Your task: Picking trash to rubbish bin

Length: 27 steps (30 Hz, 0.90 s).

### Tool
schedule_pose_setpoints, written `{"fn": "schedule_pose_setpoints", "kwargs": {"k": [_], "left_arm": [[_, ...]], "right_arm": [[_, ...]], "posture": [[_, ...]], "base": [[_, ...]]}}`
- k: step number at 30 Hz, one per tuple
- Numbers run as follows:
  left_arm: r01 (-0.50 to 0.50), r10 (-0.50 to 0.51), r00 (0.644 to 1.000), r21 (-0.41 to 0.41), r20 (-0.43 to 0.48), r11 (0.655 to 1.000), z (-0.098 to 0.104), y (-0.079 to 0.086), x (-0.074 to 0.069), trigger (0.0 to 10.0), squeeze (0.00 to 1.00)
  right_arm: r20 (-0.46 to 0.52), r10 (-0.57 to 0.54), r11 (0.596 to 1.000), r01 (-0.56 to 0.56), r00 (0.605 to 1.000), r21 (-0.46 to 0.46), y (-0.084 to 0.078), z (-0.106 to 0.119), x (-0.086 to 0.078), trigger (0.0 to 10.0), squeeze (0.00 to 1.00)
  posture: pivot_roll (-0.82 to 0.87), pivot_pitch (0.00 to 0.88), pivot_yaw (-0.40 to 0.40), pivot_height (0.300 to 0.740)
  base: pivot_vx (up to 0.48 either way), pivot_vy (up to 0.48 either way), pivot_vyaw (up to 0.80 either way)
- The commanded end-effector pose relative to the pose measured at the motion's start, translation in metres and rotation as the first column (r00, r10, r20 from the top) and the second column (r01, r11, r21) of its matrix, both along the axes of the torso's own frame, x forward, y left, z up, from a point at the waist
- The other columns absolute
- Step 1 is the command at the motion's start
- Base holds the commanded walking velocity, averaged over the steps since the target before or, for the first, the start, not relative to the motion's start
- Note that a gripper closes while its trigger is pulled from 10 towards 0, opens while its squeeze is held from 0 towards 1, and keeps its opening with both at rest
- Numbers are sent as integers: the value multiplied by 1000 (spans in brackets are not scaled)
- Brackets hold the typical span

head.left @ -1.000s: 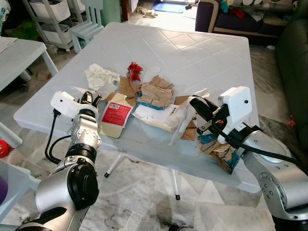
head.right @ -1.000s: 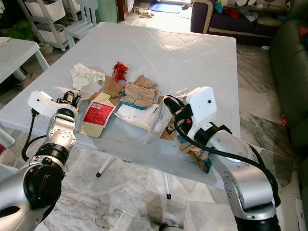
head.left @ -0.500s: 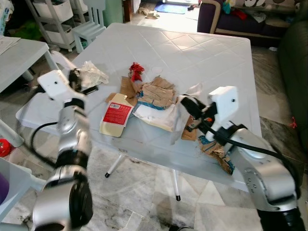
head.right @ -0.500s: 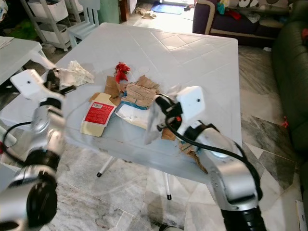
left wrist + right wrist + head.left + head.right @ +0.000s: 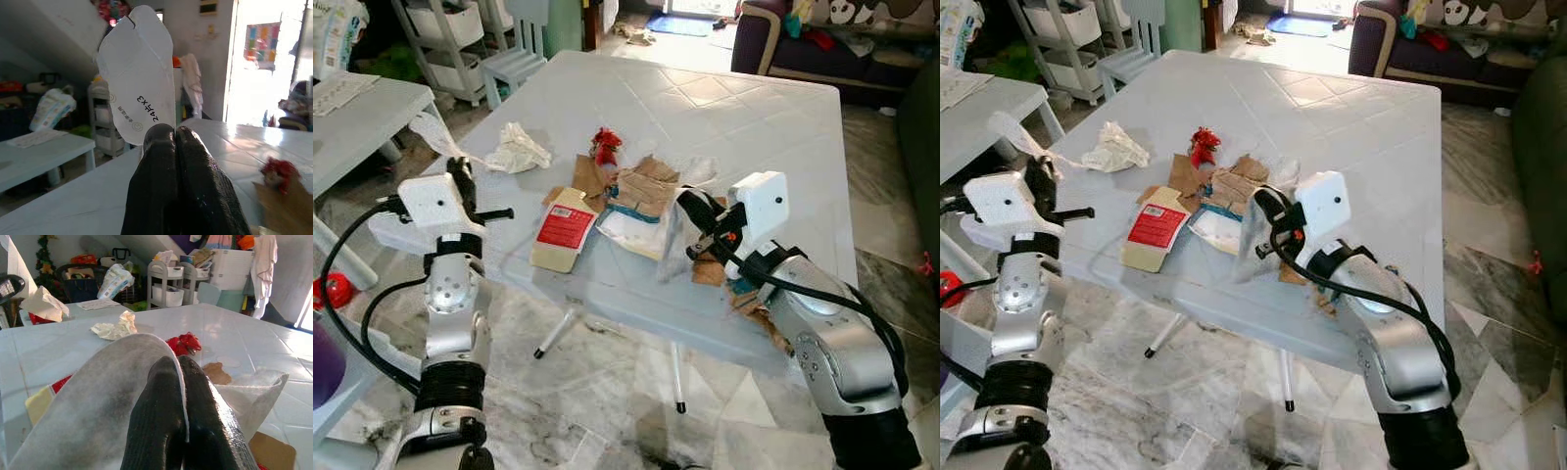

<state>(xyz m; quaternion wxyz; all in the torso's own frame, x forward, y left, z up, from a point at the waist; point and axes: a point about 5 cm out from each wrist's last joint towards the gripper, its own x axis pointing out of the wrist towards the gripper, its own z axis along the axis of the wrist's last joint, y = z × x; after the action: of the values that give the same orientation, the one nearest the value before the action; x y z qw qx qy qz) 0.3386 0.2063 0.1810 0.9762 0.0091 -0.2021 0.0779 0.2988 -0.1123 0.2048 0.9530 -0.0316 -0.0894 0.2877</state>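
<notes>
Both claws have grabbed something: the left gripper (image 5: 460, 178) pinches a white printed scrap, the right gripper (image 5: 690, 208) a plastic bag (image 5: 117, 396). Nothing looks binned yet, and the table (image 5: 754, 127) is mostly still littered with cardboard scraps (image 5: 641, 186) and a crumpled tissue (image 5: 519, 152).

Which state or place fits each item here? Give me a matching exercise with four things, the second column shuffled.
Things:
1. left hand
2. right hand
3. red wrapper
4. red-label carton

States or places:
A. lying flat on the table, near its front edge
B. shut on a clear bag over the trash pile
C. shut on a white plastic scrap, raised at the table's left corner
D. crumpled, at the far side of the trash pile

Pairs: 1-C, 2-B, 3-D, 4-A
</notes>
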Motion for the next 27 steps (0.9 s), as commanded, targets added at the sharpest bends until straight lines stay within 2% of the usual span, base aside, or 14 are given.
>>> {"fn": "schedule_pose_setpoints", "kwargs": {"k": [1,3,8,12,19,27], "left_arm": [[4,-5,1000,42,17,999,6,-6,-4,0,0],[6,-11,999,85,48,996,14,-11,-6,0,0],[-37,32,998,101,48,994,20,-10,-10,0,0],[-36,33,999,96,28,995,17,-13,-17,0,0],[-36,36,999,69,-1,997,17,-19,-19,0,0],[-13,14,1000,60,-22,998,16,-24,-18,0,0]], "right_arm": [[21,-33,999,33,999,8,-4,2,3,10000,0],[21,-50,999,49,999,17,-6,2,3,10000,0],[18,-85,996,84,996,42,-9,-1,4,10000,0],[17,-117,991,116,993,72,-11,0,6,10000,0],[27,-130,990,128,991,61,-13,0,9,10000,0],[37,-133,990,131,990,57,-14,0,9,10000,0]], "posture": [[-9,61,-11,740],[-7,57,-8,740],[-5,53,-6,740],[-3,51,-7,740],[0,52,-7,740],[-10,51,0,740]], "base": [[0,0,0],[0,0,0],[0,0,0],[0,0,0],[0,0,0],[0,0,763]]}}
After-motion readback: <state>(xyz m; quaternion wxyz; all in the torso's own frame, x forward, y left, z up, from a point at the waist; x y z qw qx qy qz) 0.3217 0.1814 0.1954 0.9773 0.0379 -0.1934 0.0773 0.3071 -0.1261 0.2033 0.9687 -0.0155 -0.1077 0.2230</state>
